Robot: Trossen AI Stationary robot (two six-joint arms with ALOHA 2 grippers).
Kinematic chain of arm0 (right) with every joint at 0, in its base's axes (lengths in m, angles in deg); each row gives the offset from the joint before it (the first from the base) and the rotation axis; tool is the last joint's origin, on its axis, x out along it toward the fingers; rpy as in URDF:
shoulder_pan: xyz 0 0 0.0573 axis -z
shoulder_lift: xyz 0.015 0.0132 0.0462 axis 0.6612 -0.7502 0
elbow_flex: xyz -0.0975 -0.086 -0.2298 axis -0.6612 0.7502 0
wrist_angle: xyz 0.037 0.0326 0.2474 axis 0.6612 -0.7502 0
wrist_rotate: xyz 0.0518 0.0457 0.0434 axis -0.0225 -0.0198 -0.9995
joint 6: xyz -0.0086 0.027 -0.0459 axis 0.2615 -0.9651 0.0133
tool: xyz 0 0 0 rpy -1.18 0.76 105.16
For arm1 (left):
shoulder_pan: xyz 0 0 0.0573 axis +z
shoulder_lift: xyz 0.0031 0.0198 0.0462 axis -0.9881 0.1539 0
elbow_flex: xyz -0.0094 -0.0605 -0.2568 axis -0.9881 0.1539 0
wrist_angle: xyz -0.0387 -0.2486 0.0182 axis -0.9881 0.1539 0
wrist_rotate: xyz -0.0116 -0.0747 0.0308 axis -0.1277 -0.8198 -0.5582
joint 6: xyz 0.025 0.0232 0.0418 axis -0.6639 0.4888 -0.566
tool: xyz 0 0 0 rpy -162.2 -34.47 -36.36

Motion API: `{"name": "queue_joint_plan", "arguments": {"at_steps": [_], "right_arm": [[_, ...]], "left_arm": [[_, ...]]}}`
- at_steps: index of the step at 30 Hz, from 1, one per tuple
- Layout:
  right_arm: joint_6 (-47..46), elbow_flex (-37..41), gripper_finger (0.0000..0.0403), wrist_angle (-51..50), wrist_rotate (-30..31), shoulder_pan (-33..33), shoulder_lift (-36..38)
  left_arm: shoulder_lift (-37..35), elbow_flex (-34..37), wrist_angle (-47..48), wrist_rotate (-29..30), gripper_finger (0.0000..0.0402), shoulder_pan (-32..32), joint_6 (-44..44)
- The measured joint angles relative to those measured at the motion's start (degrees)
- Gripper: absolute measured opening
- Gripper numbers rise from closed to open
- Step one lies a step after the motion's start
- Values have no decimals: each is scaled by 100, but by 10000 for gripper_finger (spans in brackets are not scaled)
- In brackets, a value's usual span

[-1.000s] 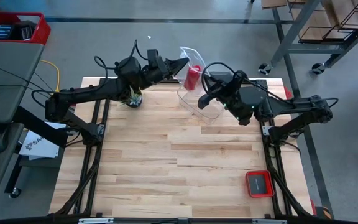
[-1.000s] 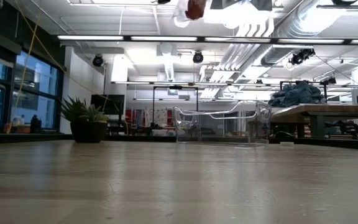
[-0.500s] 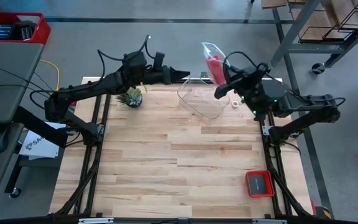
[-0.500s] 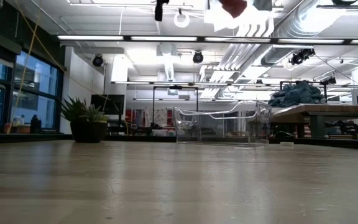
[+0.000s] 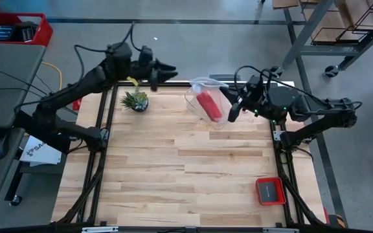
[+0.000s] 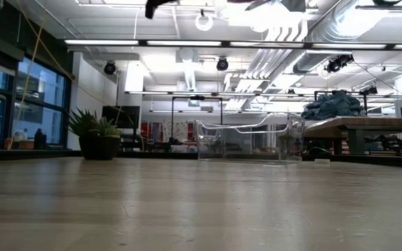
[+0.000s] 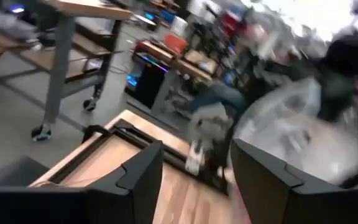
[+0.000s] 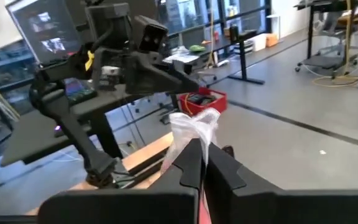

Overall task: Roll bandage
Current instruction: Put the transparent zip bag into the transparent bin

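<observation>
High view: right gripper (image 5: 232, 111), shut, pinches a crinkly clear plastic bag (image 5: 206, 97) holding the red bandage (image 5: 208, 105); left gripper (image 5: 172, 69) gapes empty.

Open desk (image 5: 173, 175) across the middle; a plant (image 5: 135, 101), clear bin (image 5: 214, 115) and red tray (image 5: 270, 191) line its edges.

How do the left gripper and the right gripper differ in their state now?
The left gripper stands open and empty near the table's far edge; the right gripper is shut on a clear plastic bag holding the red bandage. Both are raised above the table.
</observation>
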Motion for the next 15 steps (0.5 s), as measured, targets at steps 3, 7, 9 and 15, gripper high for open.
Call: {"name": "queue_joint_plan", "arguments": {"at_steps": [3,7,9,15], "right_arm": [[4,0,0,122,-272,91,-2],[5,0,0,392,-939,276,-7],[6,0,0,546,-1252,338,-17],[-110,0,0,1018,-2306,423,-60]], "left_arm": [[-282,0,445,-374,201,-96,-835],[-575,0,981,-443,223,-548,-1963],[-631,0,1098,-290,230,-760,-2434],[-569,0,1008,608,241,-1121,-3085]]}}
